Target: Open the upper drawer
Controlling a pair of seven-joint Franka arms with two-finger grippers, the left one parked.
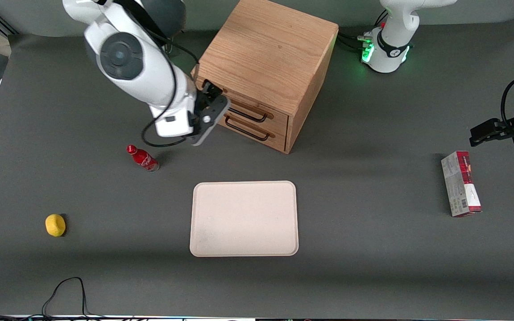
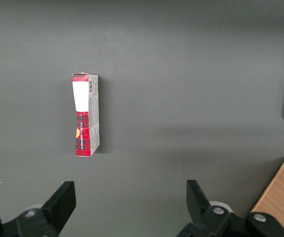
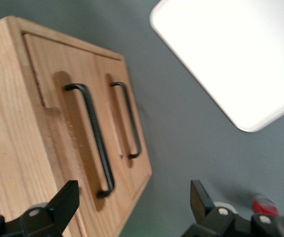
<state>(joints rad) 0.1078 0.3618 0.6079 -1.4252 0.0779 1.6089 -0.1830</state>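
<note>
Upper drawer (image 3: 73, 133) sits shut in the wooden cabinet (image 1: 270, 53), above lower drawer (image 3: 124, 123); light oak w/ black bar handle (image 3: 95, 138). Gripper (image 3: 132, 207) hovers just in front of the fronts, fingers spread wide, holding nothing. Approach step; next prob. needs closing in around that handle, then pulling outward.

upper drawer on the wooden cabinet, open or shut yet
Shut: the light-oak upper drawer sits flush in the cabinet front, black bar handle ungrasped. The open pincer hovers before it.
</note>
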